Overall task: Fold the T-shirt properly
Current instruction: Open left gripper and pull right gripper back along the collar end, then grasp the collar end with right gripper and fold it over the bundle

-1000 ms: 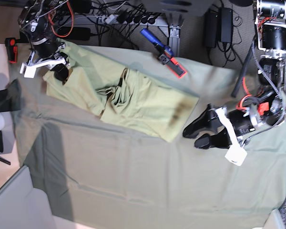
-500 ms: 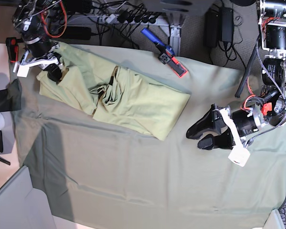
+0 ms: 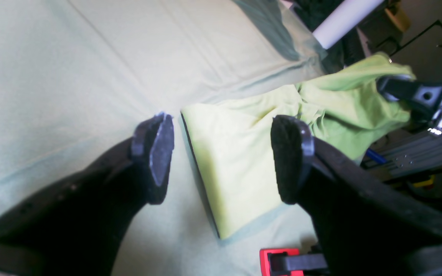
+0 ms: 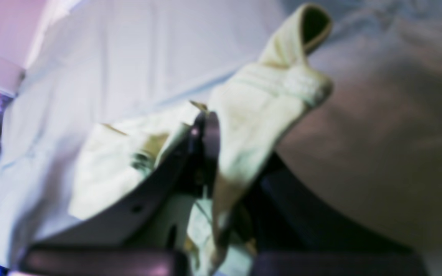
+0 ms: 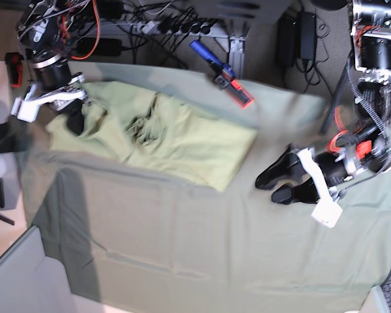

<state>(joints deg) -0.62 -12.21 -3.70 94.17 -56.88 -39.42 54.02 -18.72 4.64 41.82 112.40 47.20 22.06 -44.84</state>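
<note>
one end of the shirt pinched, shirt already folded into a strip

the right gripper (image 5: 75, 112) looks clamped on the t-shirt (image 5: 182, 140), partly folded on the table cloth (image 5: 182, 241); the left gripper (image 5: 274, 184) gapes empty beside it, and likely should take the near hem.

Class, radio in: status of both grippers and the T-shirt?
Left gripper open, clear of fabric. Right gripper shut on T-shirt edge. Shirt partly folded, one end held up, rest on table cloth. Nothing blocking.

Table cloth (image 5: 182, 248) — T-shirt (image 5: 182, 140) and clamp (image 5: 225, 73) on it.
</note>
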